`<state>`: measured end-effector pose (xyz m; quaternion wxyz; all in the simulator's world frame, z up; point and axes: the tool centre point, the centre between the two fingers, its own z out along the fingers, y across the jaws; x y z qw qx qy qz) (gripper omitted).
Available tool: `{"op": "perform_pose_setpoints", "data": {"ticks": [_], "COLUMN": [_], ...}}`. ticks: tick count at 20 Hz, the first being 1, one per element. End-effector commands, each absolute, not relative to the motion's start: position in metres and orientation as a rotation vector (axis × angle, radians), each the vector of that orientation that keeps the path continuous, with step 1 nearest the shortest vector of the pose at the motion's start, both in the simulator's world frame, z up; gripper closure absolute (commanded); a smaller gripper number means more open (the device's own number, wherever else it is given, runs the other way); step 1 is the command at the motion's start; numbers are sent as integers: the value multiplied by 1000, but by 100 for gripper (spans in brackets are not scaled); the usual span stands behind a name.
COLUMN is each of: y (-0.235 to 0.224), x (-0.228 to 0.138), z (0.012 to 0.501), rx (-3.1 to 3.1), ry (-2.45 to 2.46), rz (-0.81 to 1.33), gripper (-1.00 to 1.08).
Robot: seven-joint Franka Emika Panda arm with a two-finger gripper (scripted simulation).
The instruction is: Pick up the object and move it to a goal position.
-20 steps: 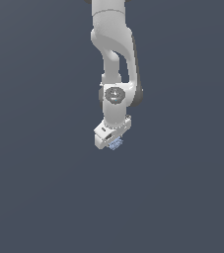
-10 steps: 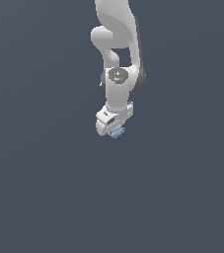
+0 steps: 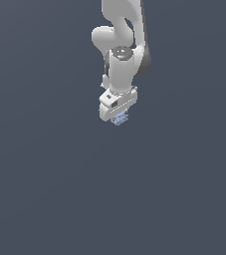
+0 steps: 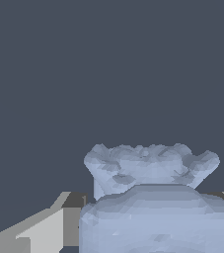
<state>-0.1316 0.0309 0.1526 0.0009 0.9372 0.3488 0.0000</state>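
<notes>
The object is a tiny pale blue lumpy piece. In the exterior view it sticks out just below my white gripper, which is shut on it and holds it in the air above the dark grey floor. In the wrist view the object fills the near part of the picture, with one grey finger showing beside it. The other finger is partly hidden behind the object, its tip showing at the right edge. No goal marker shows in either view.
The white arm comes down from the top of the exterior view. The rest is plain dark grey ground with no other objects in view.
The arm has risen and shifted slightly, carrying the pale blue object upward in the exterior view. The gripper has stayed shut on it.
</notes>
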Motion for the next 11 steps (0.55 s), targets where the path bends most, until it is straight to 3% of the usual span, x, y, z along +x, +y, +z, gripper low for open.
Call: {"op": "perform_pose_setpoints", "data": {"ticks": [1,11], "y": [33,36], "x": [-140,-151], "z": [162,177], "rx": [2943,2944], "ry": [1095,1096], "rz": [-1,0], "gripper": [108,108]}}
